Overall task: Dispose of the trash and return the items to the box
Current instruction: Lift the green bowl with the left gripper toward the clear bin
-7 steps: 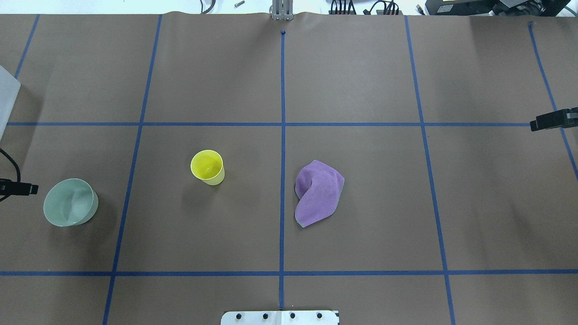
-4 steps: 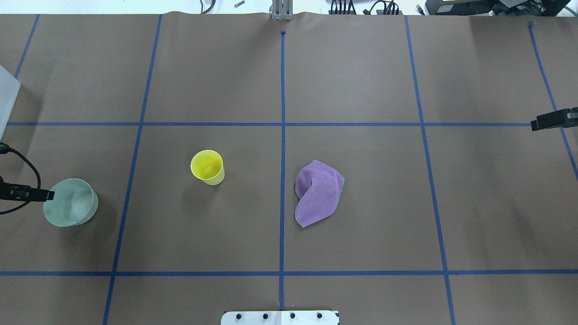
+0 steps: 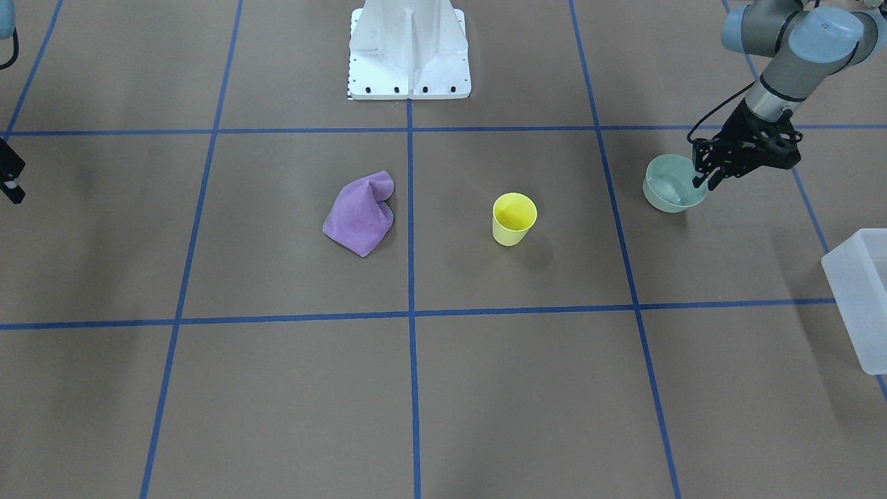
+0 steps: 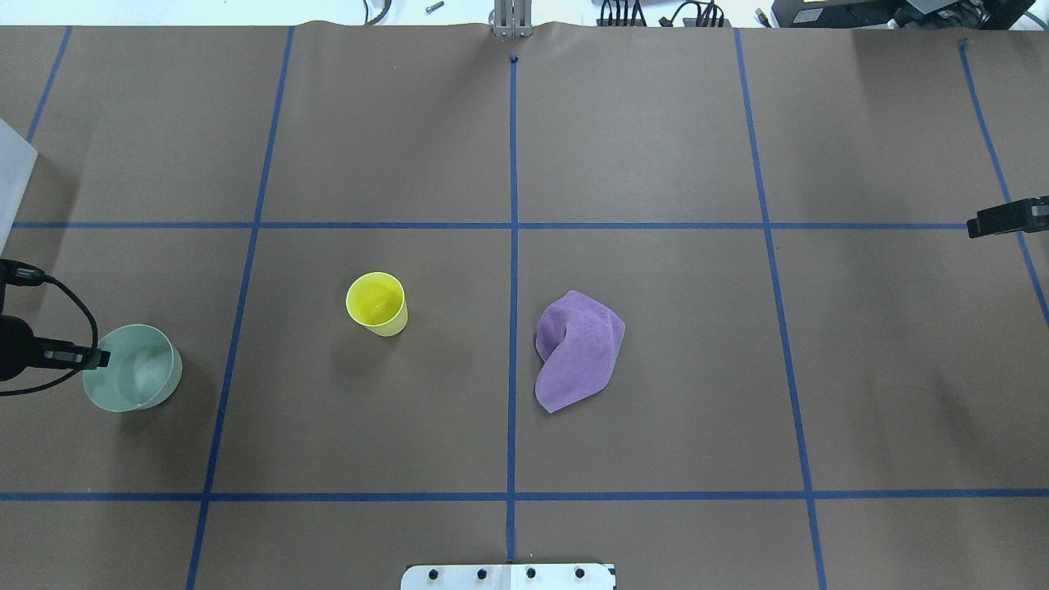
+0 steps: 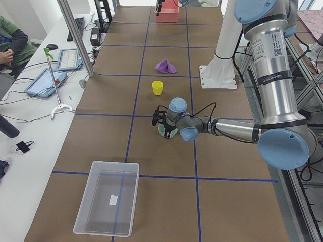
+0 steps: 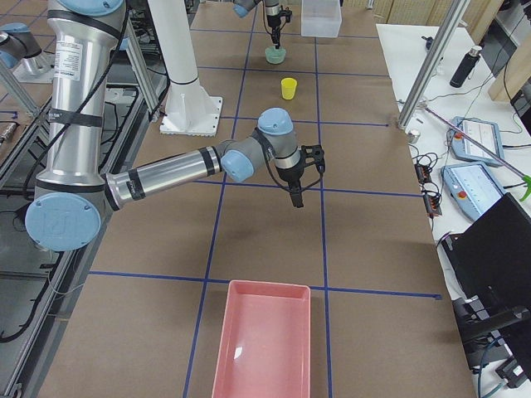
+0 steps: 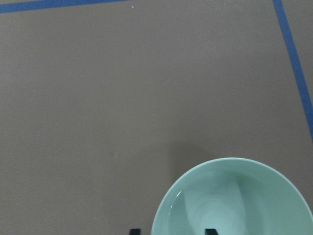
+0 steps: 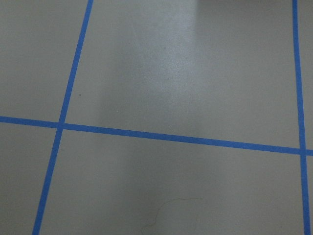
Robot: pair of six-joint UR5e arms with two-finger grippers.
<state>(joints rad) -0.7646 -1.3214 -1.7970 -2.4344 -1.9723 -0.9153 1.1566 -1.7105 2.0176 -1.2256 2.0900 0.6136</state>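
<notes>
The mint-green bowl (image 4: 139, 381) stands upright at the table's left; it also shows in the front view (image 3: 666, 186) and fills the lower right of the left wrist view (image 7: 234, 200). My left gripper (image 4: 92, 358) (image 3: 703, 181) is closing on the bowl's left rim, one fingertip (image 7: 210, 231) inside and the other outside. The frosted-white box (image 3: 863, 305) (image 5: 108, 204) lies beyond the bowl at the left edge (image 4: 12, 176). My right gripper (image 4: 996, 220) (image 6: 297, 197) hovers over bare table at the far right; whether it is open or shut does not show.
A yellow cup (image 4: 377, 303) stands upright left of centre. A crumpled purple cloth (image 4: 578, 351) lies just right of the centre line. A pink bin (image 6: 265, 348) sits at the table's right end. The robot base (image 3: 409, 52) is at the near middle edge.
My left gripper has come in from the left edge to the bowl's left rim. The bowl has shifted very slightly right. The right gripper has barely moved.
</notes>
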